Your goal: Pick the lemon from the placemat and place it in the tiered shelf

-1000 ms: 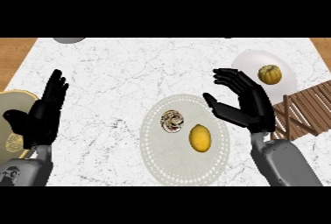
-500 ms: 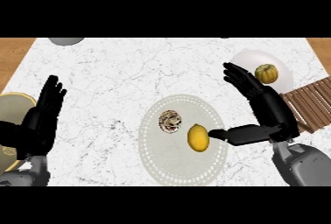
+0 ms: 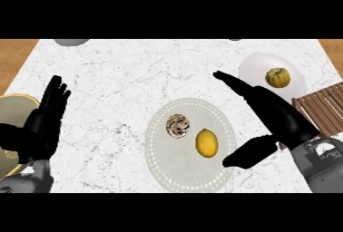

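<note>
Now the right robot hand (image 3: 281, 118) is wide open at the right of the frame. Its fingers (image 3: 234, 84) are straight and point to the upper left, and its thumb reaches down and left, with the tip just beside the lemon (image 3: 206, 143). It holds nothing.

The lemon lies on the right half of the pale oval placemat (image 3: 167, 158), in the lower middle of the frame. A small round brown and white thing (image 3: 178, 125) lies near the lemon, at its upper left, on the same placemat.

Behind the right robot hand, at the right edge, the brown slats of the tiered shelf (image 3: 326, 106) show. Above it, a white plate (image 3: 253, 68) carries a yellow ribbed fruit (image 3: 278, 77).

The left robot hand (image 3: 41, 124) rests open at the left edge, fingers up, over a beige dish (image 3: 13, 106) on the marble desk (image 3: 134, 77).
</note>
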`<control>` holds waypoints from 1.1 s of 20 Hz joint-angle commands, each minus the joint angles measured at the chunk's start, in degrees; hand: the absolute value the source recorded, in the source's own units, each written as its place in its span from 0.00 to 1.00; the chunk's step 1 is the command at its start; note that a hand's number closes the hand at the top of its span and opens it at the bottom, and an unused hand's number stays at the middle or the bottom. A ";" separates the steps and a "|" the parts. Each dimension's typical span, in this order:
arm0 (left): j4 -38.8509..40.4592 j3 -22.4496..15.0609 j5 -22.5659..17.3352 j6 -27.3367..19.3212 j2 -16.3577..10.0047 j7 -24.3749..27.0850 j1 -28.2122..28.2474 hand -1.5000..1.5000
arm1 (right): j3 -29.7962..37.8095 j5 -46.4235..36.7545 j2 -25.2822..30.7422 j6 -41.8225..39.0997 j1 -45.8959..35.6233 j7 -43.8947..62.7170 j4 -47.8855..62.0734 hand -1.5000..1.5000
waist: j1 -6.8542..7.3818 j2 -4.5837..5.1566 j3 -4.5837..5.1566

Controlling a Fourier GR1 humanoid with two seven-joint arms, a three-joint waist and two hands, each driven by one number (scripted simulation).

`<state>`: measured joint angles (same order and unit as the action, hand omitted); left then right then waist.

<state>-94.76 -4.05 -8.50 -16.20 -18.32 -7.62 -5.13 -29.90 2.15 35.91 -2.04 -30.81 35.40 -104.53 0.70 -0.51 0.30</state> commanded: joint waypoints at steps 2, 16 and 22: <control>0.14 0.06 -0.29 1.38 -0.57 -0.71 -0.62 0.50 | -8.78 -8.20 -0.90 -4.06 -8.03 17.60 -2.05 0.00 | 0.09 0.12 -0.05; 0.05 0.86 1.11 0.74 1.25 -0.58 -1.37 0.50 | -18.95 -17.88 -13.54 -12.29 -13.86 35.11 10.93 0.00 | -0.51 0.56 -0.19; 0.17 1.18 1.81 0.28 2.97 -0.56 -0.32 0.50 | -19.14 -24.65 -14.89 -8.74 -7.55 33.98 9.70 0.00 | -0.86 0.44 -0.28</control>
<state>-96.06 -3.34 -7.01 -15.75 -16.38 -8.22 -4.29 -48.48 -18.33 23.51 -10.46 -41.02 62.74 -94.87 0.12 -0.12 0.06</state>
